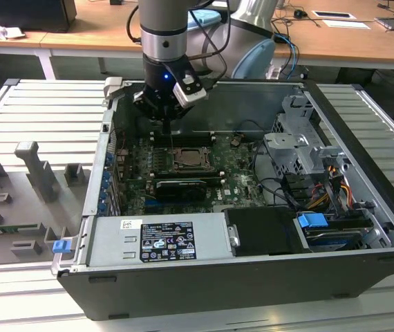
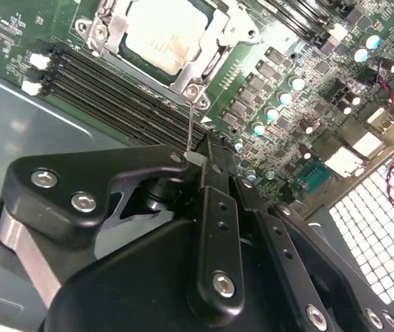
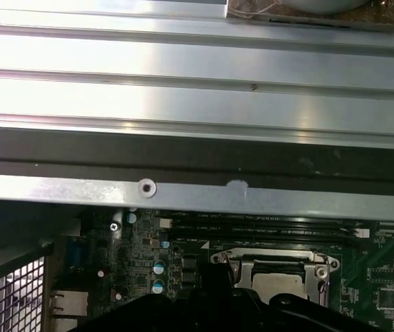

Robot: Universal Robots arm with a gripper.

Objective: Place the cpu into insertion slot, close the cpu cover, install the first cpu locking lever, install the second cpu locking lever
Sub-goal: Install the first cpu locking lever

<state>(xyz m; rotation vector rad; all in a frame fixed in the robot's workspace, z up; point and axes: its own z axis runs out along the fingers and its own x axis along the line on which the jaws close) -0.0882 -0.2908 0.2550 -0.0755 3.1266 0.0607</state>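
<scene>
We see the end effector (image 2: 195, 160) pinching the free tip of the wire-thin locking lever (image 2: 190, 124), which we judge springy and slippery.

Ribbed aluminium counter (image 1: 45, 104) carries an open computer case (image 1: 218, 294). Behind the case: light wooden desks (image 1: 349, 48), white legs, papers (image 1: 339, 15) and cables on top. Grey moulded fixtures (image 1: 34, 169) on the counter, at the case's exterior view's left. Light even, diffuse.

Second wrist view's edge cuts off the cpu (image 2: 159, 34).
</scene>
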